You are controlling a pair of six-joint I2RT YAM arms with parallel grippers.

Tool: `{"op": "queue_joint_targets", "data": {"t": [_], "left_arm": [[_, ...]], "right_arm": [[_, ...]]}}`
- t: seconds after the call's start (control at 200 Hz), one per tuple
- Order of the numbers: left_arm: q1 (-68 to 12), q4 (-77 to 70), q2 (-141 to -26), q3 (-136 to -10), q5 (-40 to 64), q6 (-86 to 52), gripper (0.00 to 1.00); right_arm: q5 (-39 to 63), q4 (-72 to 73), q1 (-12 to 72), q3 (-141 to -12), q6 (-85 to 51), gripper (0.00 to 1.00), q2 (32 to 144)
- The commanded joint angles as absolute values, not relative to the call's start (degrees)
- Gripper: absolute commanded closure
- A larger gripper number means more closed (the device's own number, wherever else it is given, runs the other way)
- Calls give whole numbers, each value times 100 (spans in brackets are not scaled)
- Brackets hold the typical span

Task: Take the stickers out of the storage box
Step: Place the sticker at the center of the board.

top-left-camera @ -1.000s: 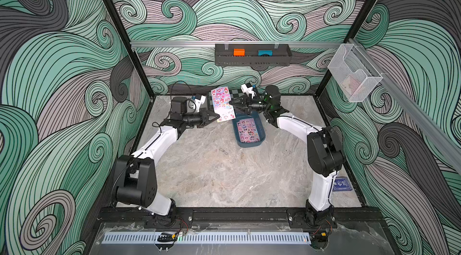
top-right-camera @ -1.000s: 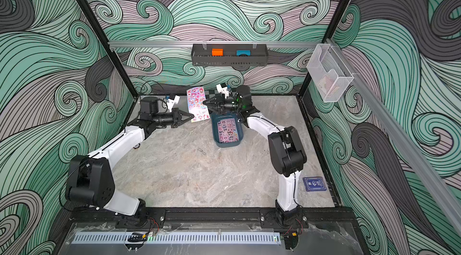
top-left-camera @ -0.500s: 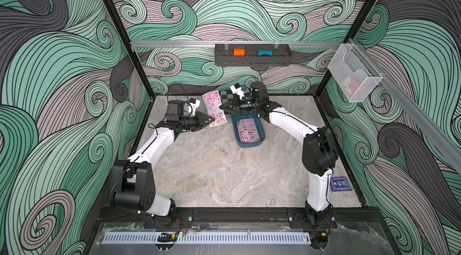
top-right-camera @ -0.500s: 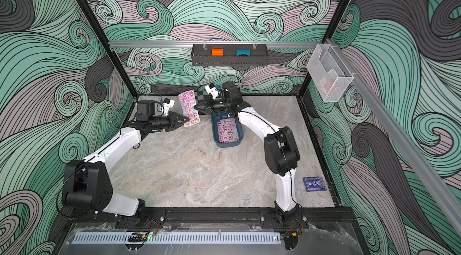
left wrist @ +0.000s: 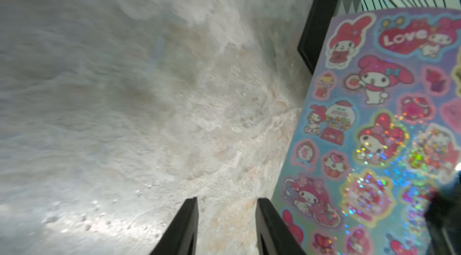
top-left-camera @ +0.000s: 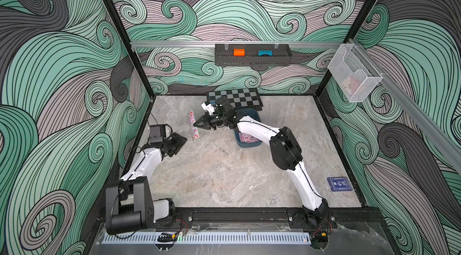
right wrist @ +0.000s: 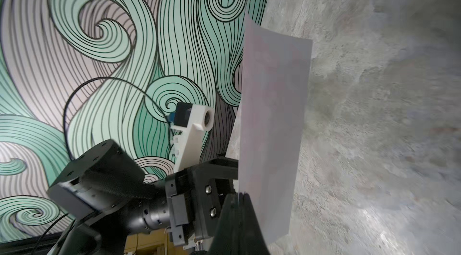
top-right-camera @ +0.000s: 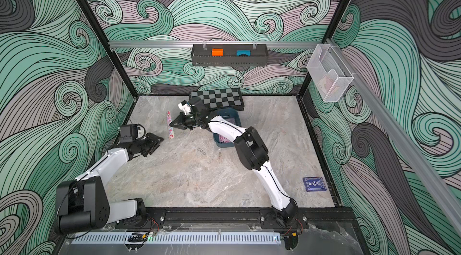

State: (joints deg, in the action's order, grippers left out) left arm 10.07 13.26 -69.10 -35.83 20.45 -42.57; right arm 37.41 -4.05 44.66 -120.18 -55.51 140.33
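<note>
**Right pincer holds one sticker sheet outside the tub; left pincer empty**

Top views: the right pincer (top-left-camera: pixel 195 124) is clamped on a thin pink-purple glossy sticker sheet (top-left-camera: pixel 192 126). The sheet shows nearly edge-on, upright over the grey marble-look desk (top-left-camera: pixel 224 173) and outside the tub. Cannot tell if its lower edge touches the desk.

The shallow dark teal-blue plastic storage tub (top-left-camera: pixel 249 144) sits toward the back, partly hidden under the right arm. More pink stickers (top-left-camera: pixel 247 137) lie inside it.

The left pincer (top-left-camera: pixel 181 142) is near the held sheet but apart from it, with nothing in it. A black-and-grey chessboard (top-left-camera: pixel 234 99) lies just behind the tub. A dark blue card box (top-left-camera: pixel 340 184) is well apart, by the desk's right edge. Both top views show the same layout.

Left wrist: the left pincer (left wrist: pixel 225 226) has its jaws moderately apart, with only bare desk between them. The sticker sheet (left wrist: pixel 374 129) shows its printed face, with cartoon characters and a "Love" heart, off to one side.

Right wrist: the right pincer (right wrist: pixel 238 206) pinches one long edge of the sheet (right wrist: pixel 272 129). Its plain pale back is visible, slightly curved.
</note>
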Motion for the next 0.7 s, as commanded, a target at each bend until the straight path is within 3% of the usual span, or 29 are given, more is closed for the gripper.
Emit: {"op": "queue_joint_targets", "data": {"t": [0.0, 0.22, 0.35, 0.695], "left_arm": [[1071, 1051, -6189, -3260, 980, -4444, 59], [1124, 842, -5096, -2583, -229, -3789, 60], [1134, 854, -4826, -2505, -575, -3533, 56], [1141, 803, -5419, -2892, 354, -3345, 55]], "right_arm": [[3278, -935, 4673, -12999, -5504, 100, 14629], [3023, -2085, 4812, -15411, -5584, 100, 16239], [2702, -2172, 4801, -15221, -5508, 100, 16383], [2052, -2702, 4712, -14510, -5025, 100, 16181]]}}
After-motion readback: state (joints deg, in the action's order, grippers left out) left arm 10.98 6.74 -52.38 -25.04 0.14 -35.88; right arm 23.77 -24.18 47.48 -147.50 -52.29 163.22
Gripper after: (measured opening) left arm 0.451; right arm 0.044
